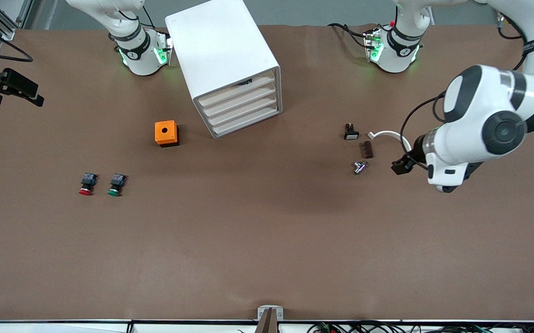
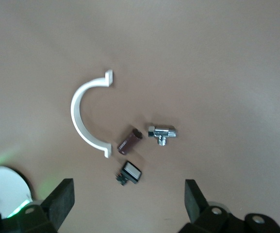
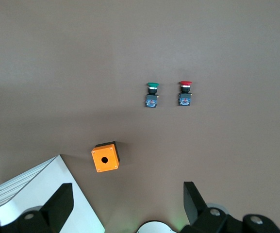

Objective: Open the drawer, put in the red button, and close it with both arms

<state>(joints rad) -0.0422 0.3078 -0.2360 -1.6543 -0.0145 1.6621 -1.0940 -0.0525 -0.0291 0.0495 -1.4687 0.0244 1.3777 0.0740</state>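
None of the three steps is done yet, as far as the views show: all four drawers of the white plastic drawer cabinet [image 1: 230, 64] sit flush and shut, and the small red-capped push button with a black-and-blue body [image 1: 87, 184] lies untouched on the brown desk [image 1: 248, 240]. It rests on its side toward the right arm's end of the desk, just beside a like green-capped button [image 1: 116, 184], with its round mushroom cap turned toward the front camera and its body toward the cabinet. An orange square box with a round hole in its top [image 1: 166, 133] stands between the buttons and the cabinet. The left gripper [image 2: 129, 201] hangs with fingers spread wide and empty over a white curved plastic clip [image 2: 89, 114], a brown cylinder [image 2: 129, 141], a chrome fitting [image 2: 162, 133] and a small black switch [image 2: 130, 173]. The right gripper [image 3: 126, 204], likewise spread and empty, is over the desk near the cabinet. Opening, loading and closing all remain.
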